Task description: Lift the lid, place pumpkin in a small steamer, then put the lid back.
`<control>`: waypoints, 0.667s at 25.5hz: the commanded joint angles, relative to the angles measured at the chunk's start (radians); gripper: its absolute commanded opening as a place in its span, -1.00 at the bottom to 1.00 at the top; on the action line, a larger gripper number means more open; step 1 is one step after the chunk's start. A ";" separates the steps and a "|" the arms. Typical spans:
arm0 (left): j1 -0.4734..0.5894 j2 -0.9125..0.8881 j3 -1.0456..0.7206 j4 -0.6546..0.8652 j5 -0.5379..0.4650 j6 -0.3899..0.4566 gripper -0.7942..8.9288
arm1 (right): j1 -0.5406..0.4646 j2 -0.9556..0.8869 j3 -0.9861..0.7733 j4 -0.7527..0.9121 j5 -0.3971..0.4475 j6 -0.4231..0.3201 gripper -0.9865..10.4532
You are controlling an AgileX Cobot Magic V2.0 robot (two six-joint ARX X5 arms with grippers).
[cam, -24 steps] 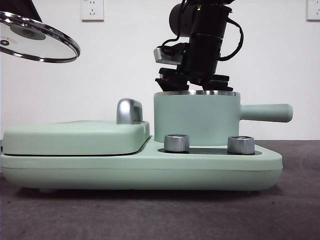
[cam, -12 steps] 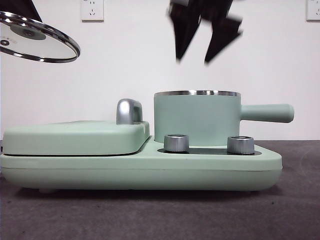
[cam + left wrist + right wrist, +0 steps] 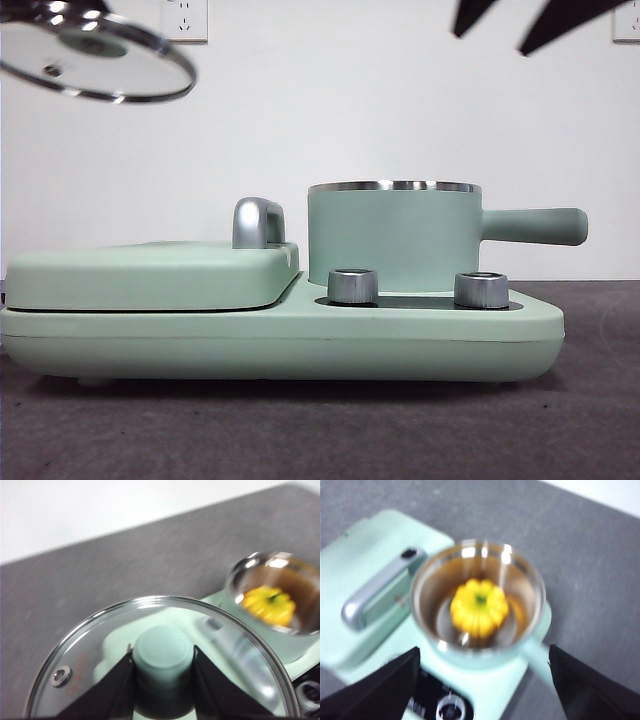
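Note:
The mint-green small steamer [image 3: 392,238] stands on the cooker base with its long handle pointing right. The yellow pumpkin [image 3: 479,607] sits inside the steamer, seen in both wrist views [image 3: 268,604]; the pot wall hides it in the front view. My left gripper [image 3: 162,672] is shut on the mint-green knob of the glass lid [image 3: 97,58] and holds it high at the upper left, tilted. My right gripper [image 3: 482,680] is open and empty, high above the steamer; its black jaw tips show at the front view's top right [image 3: 520,22].
The flat mint-green griddle cover [image 3: 150,274] with a chrome handle [image 3: 257,222] lies left of the steamer on the cooker base [image 3: 300,345]. Two steel knobs [image 3: 353,285] stand in front of the steamer. Grey table all around.
My right gripper has risen from the steamer's rim up to the top right, leaving the pumpkin inside. The lid in my left gripper has shifted a little to the right.

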 commanded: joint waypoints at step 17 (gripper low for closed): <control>-0.229 0.218 0.019 0.433 0.019 -0.027 -0.81 | 0.027 -0.428 -0.208 -0.146 0.000 0.198 -0.14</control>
